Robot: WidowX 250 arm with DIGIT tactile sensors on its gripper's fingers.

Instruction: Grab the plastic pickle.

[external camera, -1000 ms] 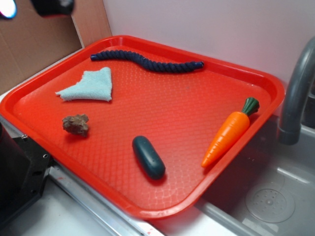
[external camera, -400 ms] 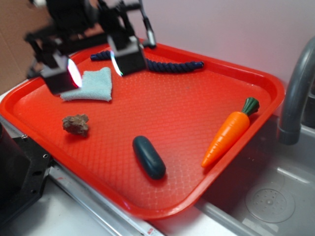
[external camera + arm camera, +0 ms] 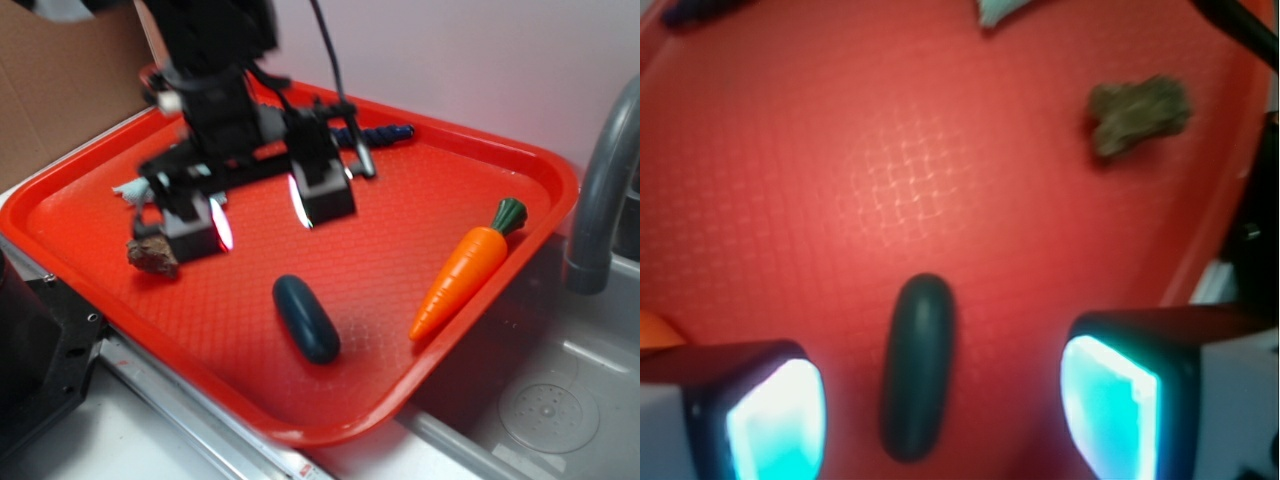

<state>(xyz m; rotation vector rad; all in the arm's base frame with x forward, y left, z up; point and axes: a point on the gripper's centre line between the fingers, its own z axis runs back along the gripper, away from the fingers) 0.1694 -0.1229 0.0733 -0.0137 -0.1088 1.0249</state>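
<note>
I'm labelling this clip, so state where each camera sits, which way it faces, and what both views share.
Exterior: off the tray's near corner, raised, looking down across the red tray toward the wall; shows the arm and open gripper.
Wrist: on the arm, looking down past its two lit fingers at the tray.
Shared: the plastic pickle, lying untouched below the fingers, and the brown lump.

Red tray [image 3: 480, 160] carries: pickle [image 3: 306, 318] lower centre, carrot [image 3: 466, 268] right, rock [image 3: 152, 256] left, blue rope [image 3: 385, 132] top, cloth [image 3: 127, 189] upper left, mostly hidden.
</note>
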